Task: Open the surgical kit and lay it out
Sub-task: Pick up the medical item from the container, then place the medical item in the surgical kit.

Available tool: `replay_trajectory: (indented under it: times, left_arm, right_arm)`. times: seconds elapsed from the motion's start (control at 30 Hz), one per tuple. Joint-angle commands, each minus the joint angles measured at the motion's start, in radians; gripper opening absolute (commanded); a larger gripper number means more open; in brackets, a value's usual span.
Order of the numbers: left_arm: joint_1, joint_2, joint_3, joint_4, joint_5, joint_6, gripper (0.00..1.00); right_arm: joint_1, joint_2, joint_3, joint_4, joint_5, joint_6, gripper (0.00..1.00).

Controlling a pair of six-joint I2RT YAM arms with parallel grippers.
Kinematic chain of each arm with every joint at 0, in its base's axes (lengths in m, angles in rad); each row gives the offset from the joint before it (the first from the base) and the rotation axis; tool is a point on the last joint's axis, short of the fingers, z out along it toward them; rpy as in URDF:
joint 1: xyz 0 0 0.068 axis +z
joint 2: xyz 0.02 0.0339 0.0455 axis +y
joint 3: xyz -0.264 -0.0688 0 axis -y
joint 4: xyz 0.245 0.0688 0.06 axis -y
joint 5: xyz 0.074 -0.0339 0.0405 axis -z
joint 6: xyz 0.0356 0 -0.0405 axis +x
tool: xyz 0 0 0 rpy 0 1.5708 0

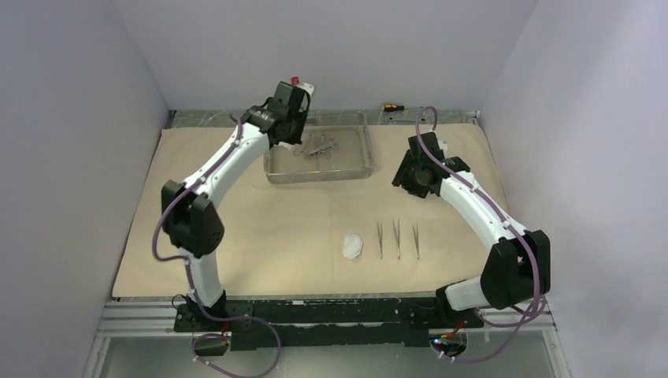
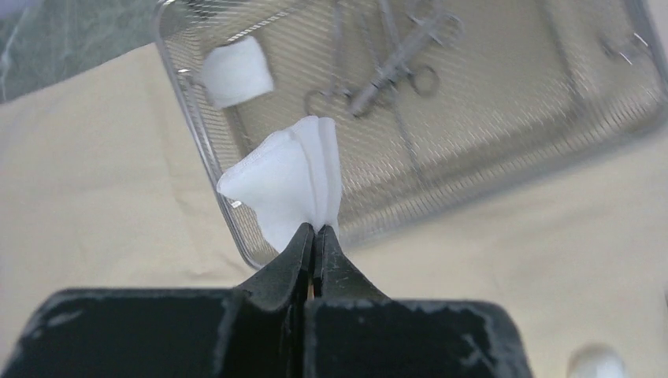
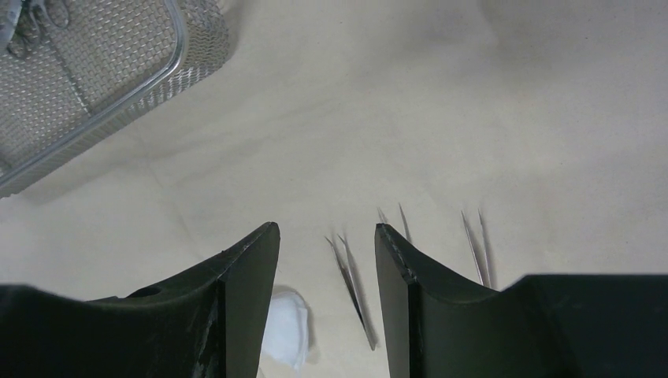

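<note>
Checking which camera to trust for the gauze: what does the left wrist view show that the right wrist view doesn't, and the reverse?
Only the left wrist view: the left pincer shut on a gauze pad, and a second gauze pad lying inside the tray. Only the right wrist view: the open right pincer and three tweezers laid on the cloth. Both: the wire-mesh tray and the beige wrap cloth.

The tray lies back on the cloth, clamps inside — nearer, three tweezers abreast, gauze pad to their left.
</note>
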Motion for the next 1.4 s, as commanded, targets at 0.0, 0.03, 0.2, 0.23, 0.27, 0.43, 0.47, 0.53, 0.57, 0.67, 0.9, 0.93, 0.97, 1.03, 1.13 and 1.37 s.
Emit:
replay_trajectory:
  times: [0.0, 0.03, 0.2, 0.23, 0.27, 0.43, 0.47, 0.53, 0.57, 0.67, 0.9, 0.93, 0.97, 1.03, 1.13, 1.37]
  left_arm:
    - [-0.143, -0.169, -0.149, 0.032, 0.049, 0.152, 0.00]
    - [-0.175, -0.194, -0.183, 0.025, 0.042, 0.158, 0.00]
    - [-0.348, -0.270, -0.333, -0.022, -0.007, 0.069, 0.00]
    - [-0.373, -0.279, -0.363, -0.030, -0.008, 0.037, 0.00]
    - [-0.390, -0.292, -0.394, -0.034, -0.009, 0.004, 0.00]
    - [-0.461, -0.324, -0.557, -0.020, -0.048, -0.156, 0.00]
    - [-0.472, -0.326, -0.578, -0.011, -0.050, -0.182, 0.00]
    - [-0.497, -0.314, -0.598, -0.004, -0.050, -0.237, 0.00]
    - [-0.510, -0.305, -0.603, -0.002, -0.064, -0.268, 0.00]
    - [-0.537, -0.270, -0.602, -0.007, -0.072, -0.351, 0.00]
    - [-0.608, -0.185, -0.616, -0.014, -0.084, -0.450, 0.00]
    - [-0.614, -0.172, -0.616, -0.016, -0.083, -0.458, 0.00]
    - [-0.617, -0.159, -0.618, -0.020, -0.083, -0.469, 0.00]
    - [-0.622, -0.136, -0.629, -0.005, -0.066, -0.480, 0.00]
    - [-0.625, -0.106, -0.636, 0.009, -0.019, -0.487, 0.03]
    - [-0.633, -0.120, -0.632, 0.024, 0.030, -0.481, 0.42]
  right_arm:
    - [-0.005, -0.057, -0.014, 0.036, -0.020, 0.022, 0.52]
    - [-0.005, -0.064, -0.022, 0.036, -0.026, 0.024, 0.52]
    - [-0.004, -0.105, -0.076, 0.033, -0.036, 0.035, 0.52]
    - [-0.005, -0.113, -0.085, 0.027, -0.035, 0.037, 0.52]
    - [-0.004, -0.121, -0.094, 0.023, -0.036, 0.039, 0.52]
    - [-0.004, -0.177, -0.147, 0.009, -0.036, 0.041, 0.52]
    - [-0.005, -0.186, -0.157, 0.007, -0.035, 0.042, 0.52]
    - [-0.005, -0.204, -0.176, 0.006, -0.036, 0.044, 0.52]
    - [-0.005, -0.210, -0.181, 0.003, -0.037, 0.045, 0.52]
    - [-0.004, -0.229, -0.193, -0.004, -0.034, 0.047, 0.52]
    - [-0.004, -0.254, -0.195, -0.024, -0.024, 0.036, 0.52]
    - [-0.004, -0.258, -0.197, -0.029, -0.022, 0.036, 0.52]
    - [-0.005, -0.264, -0.199, -0.032, -0.020, 0.035, 0.52]
    - [-0.004, -0.276, -0.205, -0.037, -0.017, 0.036, 0.52]
    - [-0.005, -0.289, -0.214, -0.046, -0.019, 0.033, 0.52]
    - [-0.004, -0.318, -0.215, -0.062, -0.007, 0.039, 0.52]
